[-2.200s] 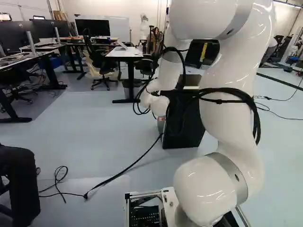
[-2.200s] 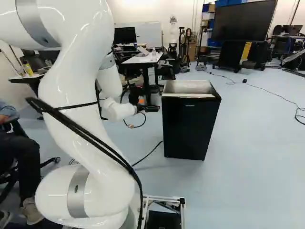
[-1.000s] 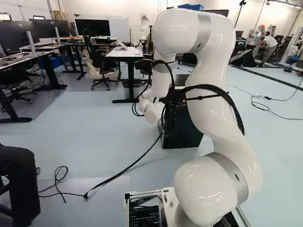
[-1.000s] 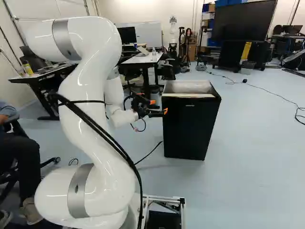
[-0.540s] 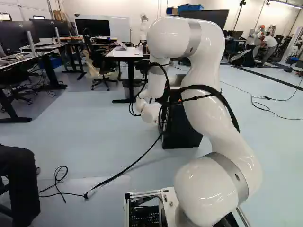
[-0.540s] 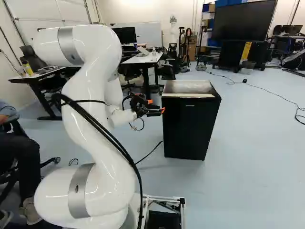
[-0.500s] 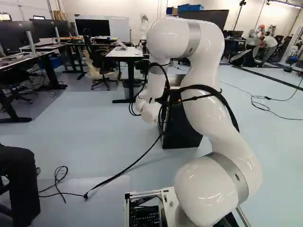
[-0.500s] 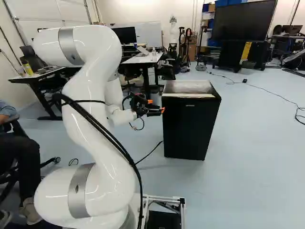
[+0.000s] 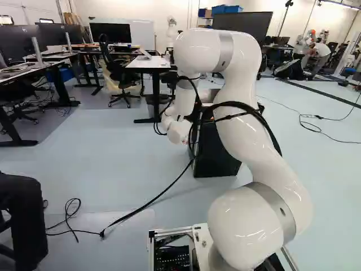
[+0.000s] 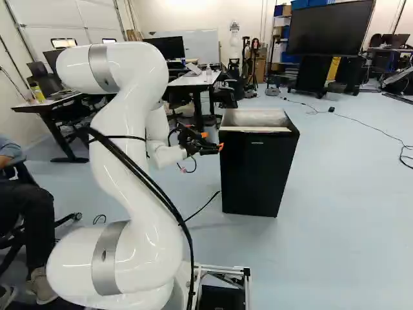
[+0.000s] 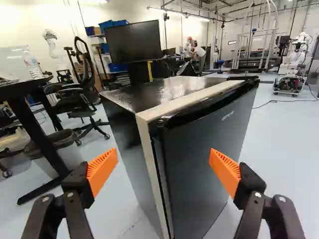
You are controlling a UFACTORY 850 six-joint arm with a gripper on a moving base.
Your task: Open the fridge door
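On the pale floor (image 10: 342, 206), the fridge (image 10: 258, 171) is backed by a desk (image 10: 192, 81) and wide screen (image 10: 329, 27); the gripper (image 10: 213, 141) is held with jaws apart.

We can read no text for certain. Right of centre in the right base view, small pale lettering (image 10: 257, 143) sits high on the fridge door (image 10: 255, 181), perhaps a brand label, too small to make out.
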